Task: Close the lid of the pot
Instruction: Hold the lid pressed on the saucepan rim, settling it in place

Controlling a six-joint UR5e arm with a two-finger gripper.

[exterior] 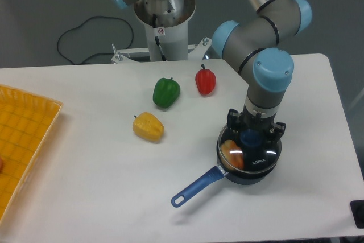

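Observation:
The dark-navy pot (248, 176) sits right of the table's middle, its long blue handle (196, 186) pointing to the front left. The clear glass lid (259, 157) with white lettering lies level over the pot's rim and covers it. Through the glass an orange food item (232, 152) shows inside the pot. My gripper (251, 138) stands straight above the pot, shut on the lid's blue knob (250, 138).
A green pepper (166, 91), a red pepper (205, 79) and a yellow pepper (148, 127) lie left of the pot. A yellow tray (25, 140) occupies the table's left edge. The robot base (165, 24) stands at the back.

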